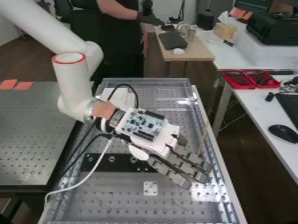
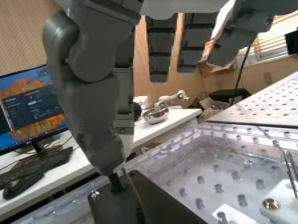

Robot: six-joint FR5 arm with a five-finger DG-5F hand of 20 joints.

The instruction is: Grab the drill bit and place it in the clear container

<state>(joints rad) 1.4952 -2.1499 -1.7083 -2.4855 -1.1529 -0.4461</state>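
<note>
The white arm (image 1: 74, 85) bears a red ring (image 1: 68, 62); blue-and-white circuitry (image 1: 142, 124) shows.

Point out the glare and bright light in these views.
High view: glare whitens the perforated benchtop beside the hand, with pale streaks shining farther up it. Wrist view: bright light shows at the window blind, and small highlights dot the clear plastic surface.

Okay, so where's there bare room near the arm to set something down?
The metal table at the high view's left looks bare nearer than the orange squares. The middle bench has room nearer than the black bar, between white cable and small white plate. It's crowded around the robot hand.
</note>
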